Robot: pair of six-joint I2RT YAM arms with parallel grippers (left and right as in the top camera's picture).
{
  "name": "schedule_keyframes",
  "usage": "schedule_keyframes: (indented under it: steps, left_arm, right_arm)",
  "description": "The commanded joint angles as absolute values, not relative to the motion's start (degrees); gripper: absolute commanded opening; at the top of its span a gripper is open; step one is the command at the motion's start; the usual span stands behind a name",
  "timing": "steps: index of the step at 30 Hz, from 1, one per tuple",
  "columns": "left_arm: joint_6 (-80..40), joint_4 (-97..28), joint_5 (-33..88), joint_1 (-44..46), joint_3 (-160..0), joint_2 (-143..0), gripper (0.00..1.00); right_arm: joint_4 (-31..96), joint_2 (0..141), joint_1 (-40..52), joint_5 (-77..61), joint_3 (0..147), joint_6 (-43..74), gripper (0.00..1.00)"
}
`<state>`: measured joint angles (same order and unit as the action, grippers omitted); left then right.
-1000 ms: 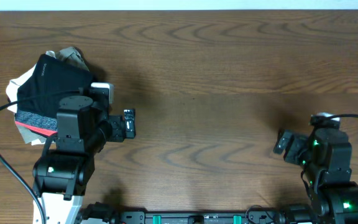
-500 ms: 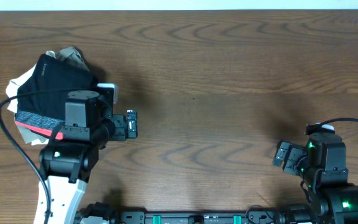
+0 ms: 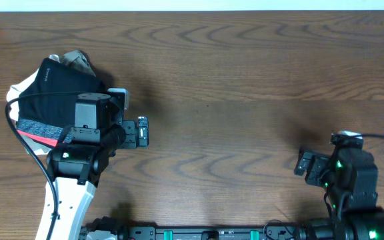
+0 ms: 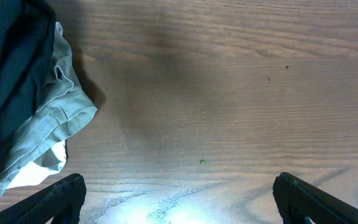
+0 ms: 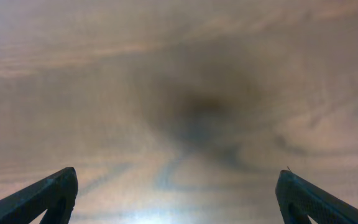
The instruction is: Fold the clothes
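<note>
Wooden table, pile of clothes crumpled at its far left, unfolded: folding not begun, I'd say. The left gripper just beside it, spread wide, empty, needs a garment edge next. The right gripper, wide too, well apart. The left arm hides the pile's near side.

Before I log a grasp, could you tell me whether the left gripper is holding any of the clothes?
No, the left gripper is open over bare table, and the clothes lie off to its side.
</note>
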<state>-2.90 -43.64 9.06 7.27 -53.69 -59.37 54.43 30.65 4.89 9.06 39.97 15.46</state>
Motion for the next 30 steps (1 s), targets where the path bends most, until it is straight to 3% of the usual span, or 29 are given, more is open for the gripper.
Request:
schedule_keyframes:
  steps: [1,12,21,30]
  left_arm:
    - [-2.2,-43.9,9.5,7.1,-53.8,-59.6,0.98]
    - [-2.2,-43.9,9.5,7.1,-53.8,-59.6,0.98]
    - [-2.2,-43.9,9.5,7.1,-53.8,-59.6,0.98]
    - [-2.2,-43.9,9.5,7.1,-53.8,-59.6,0.98]
  right_arm:
    - [49.4,24.1,4.8,8.5,35.0,9.1,0.99]
    - [31.2,0.1,5.0,5.9,13.0,8.8,0.99]
    - [6.4,0.3,5.0,5.5,1.5,1.3,0.99]
    - [5.1,0.3,4.9,-0.2,0.7,-8.5,0.99]
